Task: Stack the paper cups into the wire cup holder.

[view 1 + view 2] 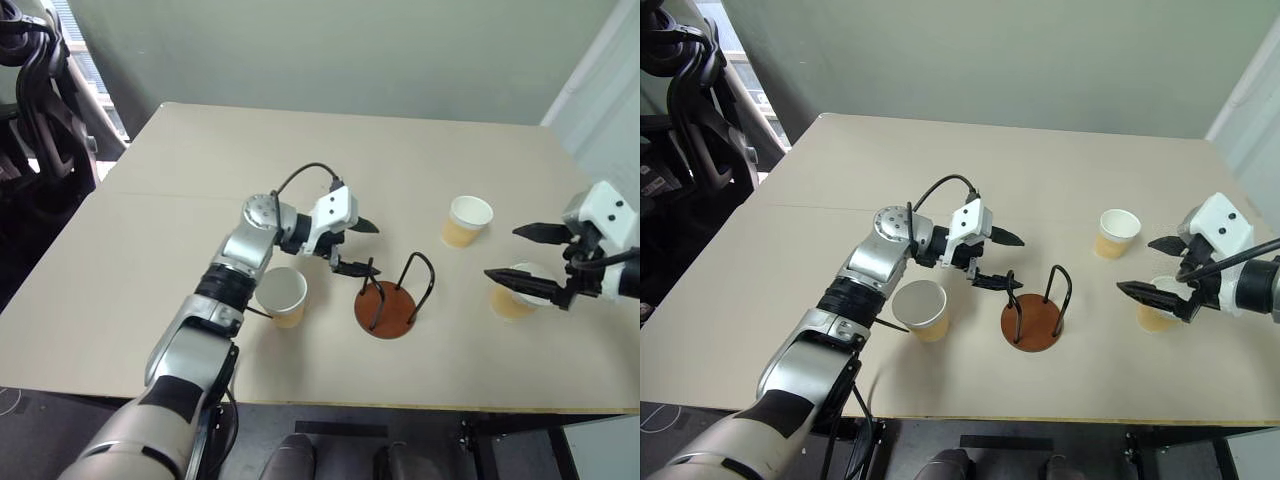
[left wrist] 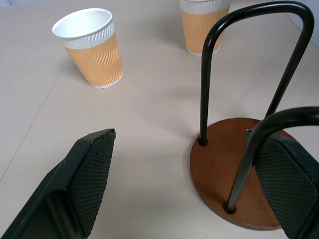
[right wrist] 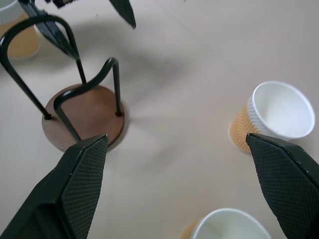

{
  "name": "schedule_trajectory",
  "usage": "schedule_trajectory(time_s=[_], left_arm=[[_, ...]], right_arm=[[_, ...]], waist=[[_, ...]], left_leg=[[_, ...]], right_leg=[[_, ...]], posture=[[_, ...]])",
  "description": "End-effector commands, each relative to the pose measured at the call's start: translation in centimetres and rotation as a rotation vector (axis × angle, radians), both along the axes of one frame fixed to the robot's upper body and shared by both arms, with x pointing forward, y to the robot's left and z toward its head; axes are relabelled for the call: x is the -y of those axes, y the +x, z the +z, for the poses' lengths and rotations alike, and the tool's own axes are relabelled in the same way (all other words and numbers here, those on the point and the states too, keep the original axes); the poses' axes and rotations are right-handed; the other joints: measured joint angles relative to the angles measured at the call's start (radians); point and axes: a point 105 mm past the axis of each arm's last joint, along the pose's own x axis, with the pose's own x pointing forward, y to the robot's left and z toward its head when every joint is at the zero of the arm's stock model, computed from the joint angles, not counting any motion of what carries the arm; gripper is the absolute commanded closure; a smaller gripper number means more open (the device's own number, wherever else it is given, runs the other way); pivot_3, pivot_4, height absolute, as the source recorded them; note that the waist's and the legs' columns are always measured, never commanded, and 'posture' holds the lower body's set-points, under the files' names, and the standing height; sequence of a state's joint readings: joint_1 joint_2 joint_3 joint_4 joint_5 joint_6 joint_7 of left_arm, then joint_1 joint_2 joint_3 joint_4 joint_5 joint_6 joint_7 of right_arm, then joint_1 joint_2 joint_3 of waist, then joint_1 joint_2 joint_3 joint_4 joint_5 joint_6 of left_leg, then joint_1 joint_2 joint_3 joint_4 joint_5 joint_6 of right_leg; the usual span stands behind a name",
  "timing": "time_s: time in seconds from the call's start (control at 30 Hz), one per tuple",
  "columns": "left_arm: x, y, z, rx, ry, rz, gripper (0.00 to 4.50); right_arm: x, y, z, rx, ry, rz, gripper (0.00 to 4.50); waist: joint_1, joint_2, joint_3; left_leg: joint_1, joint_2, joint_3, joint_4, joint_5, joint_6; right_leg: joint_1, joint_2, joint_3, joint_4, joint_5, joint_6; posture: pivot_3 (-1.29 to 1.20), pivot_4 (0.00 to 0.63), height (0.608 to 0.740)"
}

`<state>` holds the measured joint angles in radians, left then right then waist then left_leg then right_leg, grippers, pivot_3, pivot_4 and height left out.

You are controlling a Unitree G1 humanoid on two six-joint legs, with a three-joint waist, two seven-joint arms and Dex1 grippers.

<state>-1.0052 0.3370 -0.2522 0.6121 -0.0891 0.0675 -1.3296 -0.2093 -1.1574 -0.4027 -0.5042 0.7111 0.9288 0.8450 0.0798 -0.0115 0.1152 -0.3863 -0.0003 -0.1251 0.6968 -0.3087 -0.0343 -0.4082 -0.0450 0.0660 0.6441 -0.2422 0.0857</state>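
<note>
Three paper cups stand upright on the table: one (image 1: 283, 295) at the near left, one (image 1: 468, 220) further back on the right, and one (image 1: 520, 292) at the near right. The wire cup holder (image 1: 387, 305) stands between them with nothing in it. My left gripper (image 1: 368, 248) is open and hovers just left of the holder's wire loops, pointing right; in the left wrist view one loop (image 2: 259, 144) crosses in front of a finger. My right gripper (image 1: 502, 252) is open above the near right cup, which it partly hides, and holds nothing.
The tan table (image 1: 150, 260) has open surface at the back and on the left. A black chair (image 1: 40, 110) stands off the table's far left corner. The near right cup stands close to the table's right edge.
</note>
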Motion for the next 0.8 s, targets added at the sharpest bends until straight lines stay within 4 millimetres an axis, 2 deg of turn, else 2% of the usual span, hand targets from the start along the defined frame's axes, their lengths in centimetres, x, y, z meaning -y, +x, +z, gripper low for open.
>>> schedule_trajectory(time_s=[0.03, 0.27, 0.47, 0.8], left_arm=[[0.1, -0.6, 2.0, 0.042, -0.019, -0.054, 0.04], [-0.8, -1.9, 0.7, 0.019, 0.087, -0.145, 0.04], [-1.4, -2.0, 0.5, 0.045, 0.155, -0.175, 0.04], [-3.1, -0.1, 2.9, 0.112, 0.136, -0.088, 0.04]], right_arm=[[0.0, -0.2, 0.5, 0.016, -0.019, 0.009, 0.0], [-0.1, -0.3, 0.5, 0.011, -0.016, 0.019, 0.0], [-0.3, -0.3, 0.6, 0.008, -0.012, 0.023, 0.0], [-0.4, -0.5, 0.4, -0.009, -0.008, 0.035, 0.0]], waist=[[0.0, 0.0, 0.0], [0.0, 0.0, 0.0], [0.0, 0.0, 0.0], [-0.002, 0.0, 0.0]], left_leg=[[0.0, 0.0, 0.0, 0.0, 0.0, 0.0], [0.0, 0.0, 0.0, 0.0, 0.0, 0.0], [0.0, 0.0, -0.001, 0.0, 0.0, 0.0], [-0.001, 0.0, -0.001, 0.0, 0.0, 0.001]], right_leg=[[0.0, 0.0, 0.0, 0.0, 0.0, 0.0], [0.0, 0.0, 0.0, 0.0, 0.0, 0.0], [0.0, 0.0, 0.0, 0.0, 0.0, 0.0], [0.0, -0.001, 0.0, -0.001, 0.0, 0.0]], posture=[[0.0, 0.15, 0.74], [0.0, 0.15, 0.74], [0.0, 0.15, 0.74], [0.0, 0.15, 0.74]])
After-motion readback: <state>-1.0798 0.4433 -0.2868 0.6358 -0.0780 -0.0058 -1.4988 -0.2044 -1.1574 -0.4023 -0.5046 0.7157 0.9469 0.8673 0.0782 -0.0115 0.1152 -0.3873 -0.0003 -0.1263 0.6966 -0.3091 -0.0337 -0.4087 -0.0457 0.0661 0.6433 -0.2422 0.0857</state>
